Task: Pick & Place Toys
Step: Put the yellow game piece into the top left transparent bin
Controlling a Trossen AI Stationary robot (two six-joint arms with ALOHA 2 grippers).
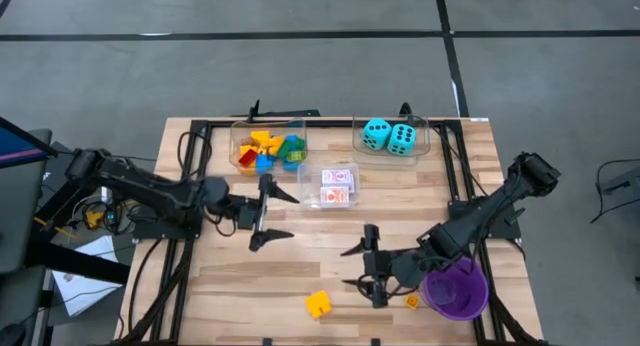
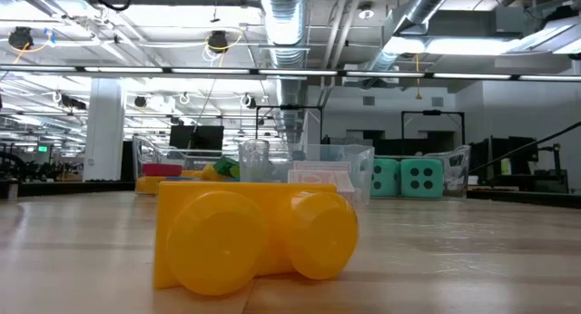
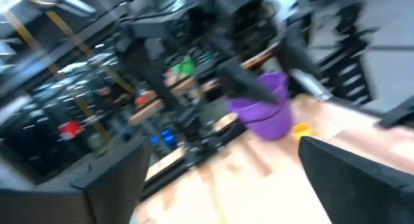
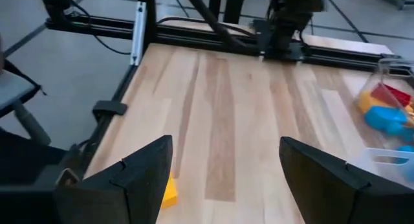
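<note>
One yellow brick (image 1: 319,304) lies on its side on the wood table near the front edge; it fills the front of the low view (image 2: 254,237). My right gripper (image 1: 350,268) hovers open just to its far right, and the brick (image 4: 169,192) shows beside one finger in the right wrist view. My left gripper (image 1: 293,216) stands open and empty over the table's left middle, in front of the bins. More bricks (image 1: 268,149), two turquoise dice (image 1: 392,136) and card packs (image 1: 339,184) lie in clear bins.
A purple cup (image 1: 455,291) stands at the front right under my right arm, with a small orange piece (image 1: 412,301) on the table beside it. The three clear bins line the far middle of the table. Bare wood lies between the bins and the yellow brick.
</note>
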